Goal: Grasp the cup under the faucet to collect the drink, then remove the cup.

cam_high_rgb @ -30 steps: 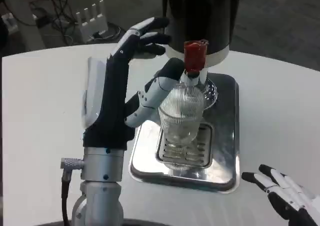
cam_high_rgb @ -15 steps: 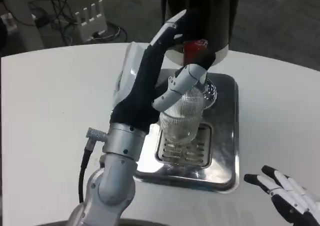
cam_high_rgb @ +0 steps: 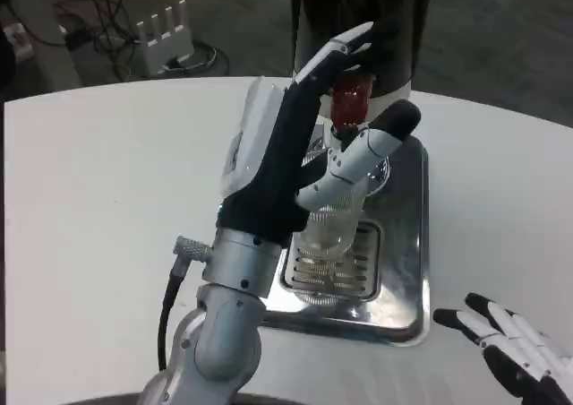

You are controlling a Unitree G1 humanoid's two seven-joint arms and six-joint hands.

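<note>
A clear ribbed cup point(cam_high_rgb: 333, 229) stands on the grate of a steel drip tray point(cam_high_rgb: 402, 271), under the red tap point(cam_high_rgb: 354, 101) of a dark drink dispenser point(cam_high_rgb: 358, 11). My left hand point(cam_high_rgb: 279, 154) is raised in front of the cup's left side and hides much of it. Its fingers point(cam_high_rgb: 345, 45) reach up beside the top of the red tap, and its thumb point(cam_high_rgb: 372, 145) stretches across above the cup's rim. I cannot see it gripping the cup. My right hand point(cam_high_rgb: 510, 347) lies low at the bottom right with fingers spread, holding nothing.
The white table point(cam_high_rgb: 107, 208) runs wide to the left of the tray. A white power strip point(cam_high_rgb: 166, 29) and cables lie on the floor beyond the table's far edge.
My left hand has swung right, from the cup's left side to the tap, its thumb now over the cup's rim. The cup has stayed put. The right hand has barely moved.
</note>
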